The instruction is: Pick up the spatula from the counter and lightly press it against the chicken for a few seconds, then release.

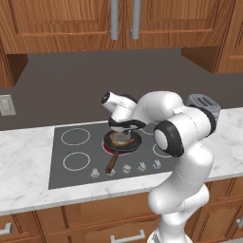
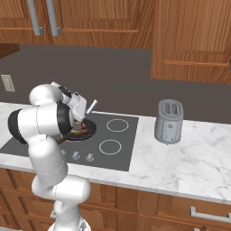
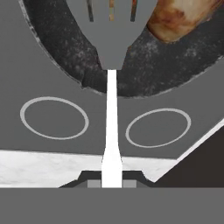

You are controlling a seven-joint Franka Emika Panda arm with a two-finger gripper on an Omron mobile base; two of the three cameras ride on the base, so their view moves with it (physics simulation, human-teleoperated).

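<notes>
Through the hand view I see the end effector (image 3: pixel 111 184) pinching the white handle of the spatula (image 3: pixel 111 109) at the bottom centre of the frame. The handle runs straight up between the two fingertips. The grey slotted blade sits at the top centre, over the dark pan (image 3: pixel 61 48). The chicken (image 3: pixel 179 19) lies in the pan at the upper right, its browned edge just beside the blade. Some brown shows through the slots, but I cannot tell whether the blade is actually touching the meat. Below the pan are two ring burners of the grey cooktop (image 3: pixel 26 78), then a strip of white marble counter (image 3: pixel 43 168). In the left base view the arm reaches over the pan at the frame's centre, and the pan's brown handle points toward the lower left. In the right base view a silver toaster (image 2: pixel 169 121) stands on the counter right of centre, well apart from the pan.
</notes>
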